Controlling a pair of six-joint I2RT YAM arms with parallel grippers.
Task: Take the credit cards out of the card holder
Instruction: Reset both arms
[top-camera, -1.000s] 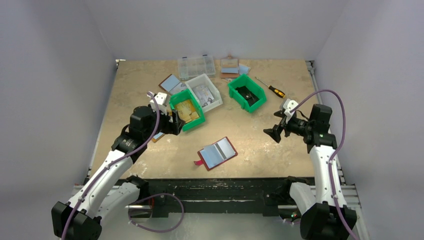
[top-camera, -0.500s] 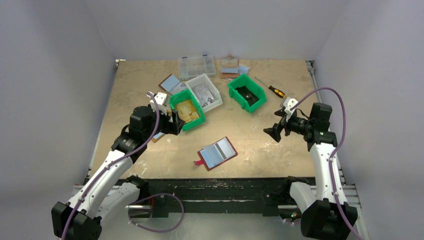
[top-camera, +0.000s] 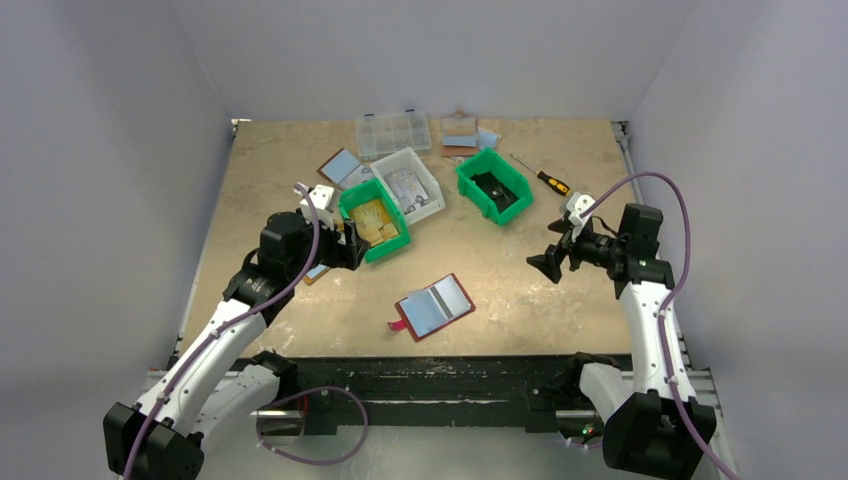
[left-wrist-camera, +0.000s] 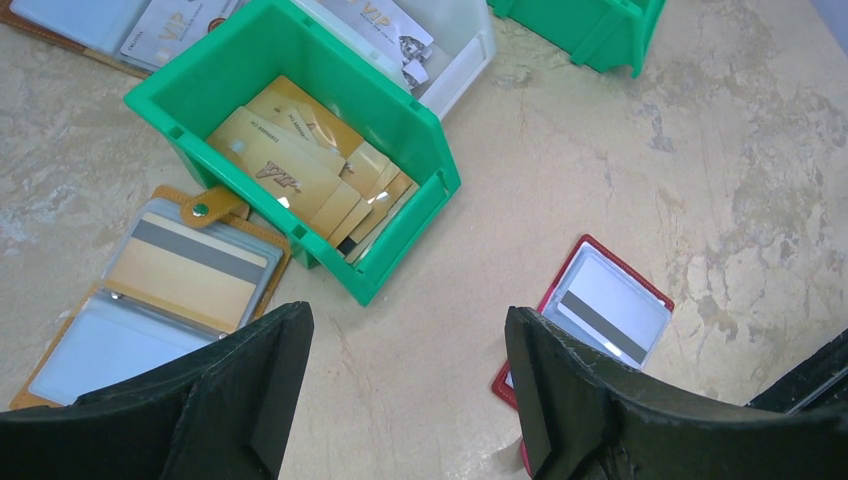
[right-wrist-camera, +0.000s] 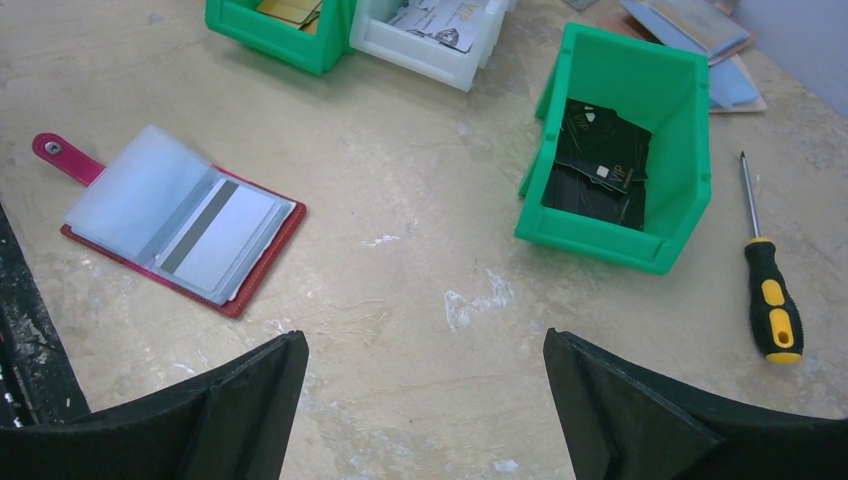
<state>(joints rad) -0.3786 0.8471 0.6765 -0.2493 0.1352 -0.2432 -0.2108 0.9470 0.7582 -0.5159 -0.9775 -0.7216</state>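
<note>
The red-rimmed card holder (top-camera: 435, 306) lies open and flat on the table near the front middle, its red tab pointing left. It also shows in the left wrist view (left-wrist-camera: 605, 310) and the right wrist view (right-wrist-camera: 180, 225). A pale grey credit card (right-wrist-camera: 215, 232) with a dark band sits in its right panel, and the same card shows in the left wrist view (left-wrist-camera: 606, 320). My left gripper (top-camera: 350, 244) is open and empty above the table, left of the holder (left-wrist-camera: 405, 330). My right gripper (top-camera: 548, 265) is open and empty, well to the right of the holder (right-wrist-camera: 425, 345).
A green bin of gold cards (top-camera: 375, 222) stands by my left gripper. A white bin (top-camera: 410, 185) is behind it. A green bin of black cards (top-camera: 492, 187) and a screwdriver (top-camera: 541, 176) are at the back right. A tan bifold (left-wrist-camera: 150, 290) lies under my left arm.
My right gripper has drifted slightly away from the front edge, still open. The left arm and the card holder have not moved.
</note>
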